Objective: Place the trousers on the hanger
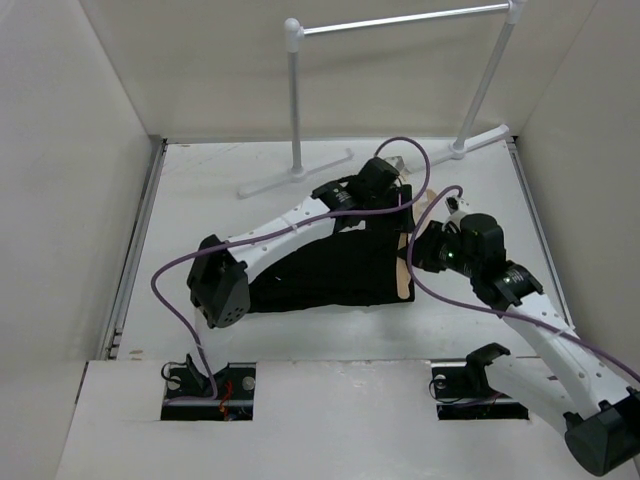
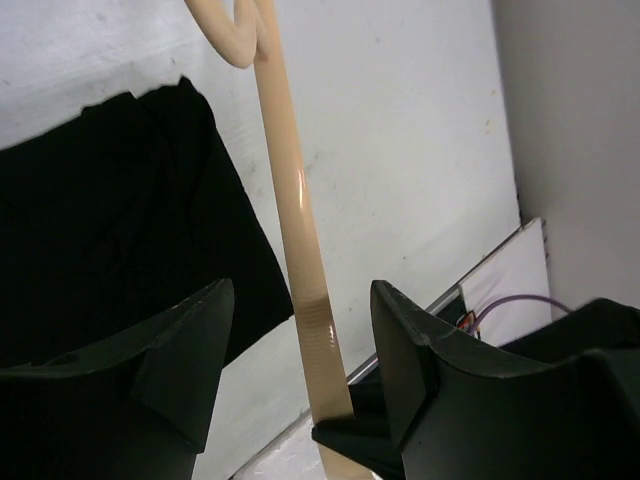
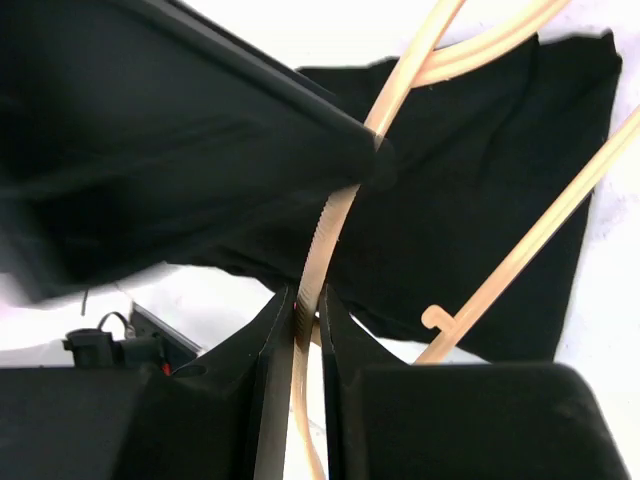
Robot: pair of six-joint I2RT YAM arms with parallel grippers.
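- The right gripper (image 3: 307, 300) is shut tight on one thin bar of the hanger (image 3: 520, 250). With so narrow a hold, I judge the hanger could pivot or slip if that arm swings.
- The left gripper (image 2: 305, 300) stands about half open astride the same bar, with a gap on each side (so it holds nothing). If it closes off-centre or drifts sideways, it could knock the bar and twist it out of the other gripper's pinch.
- Both grippers crowd together at the far right corner of the trousers (image 1: 330, 270), so they could bump each other. The soft fabric may also bunch or slide off rather than pass over a bar.
- The trousers lie spread on the counter (image 1: 200, 200), not yet draped over anything. The hanger sits along their right edge.
- From the left wrist, the bar runs up between the jaws without touching either, and the trousers lie off to one side, beyond them. From the right wrist, the trousers lie behind the pinched hanger.
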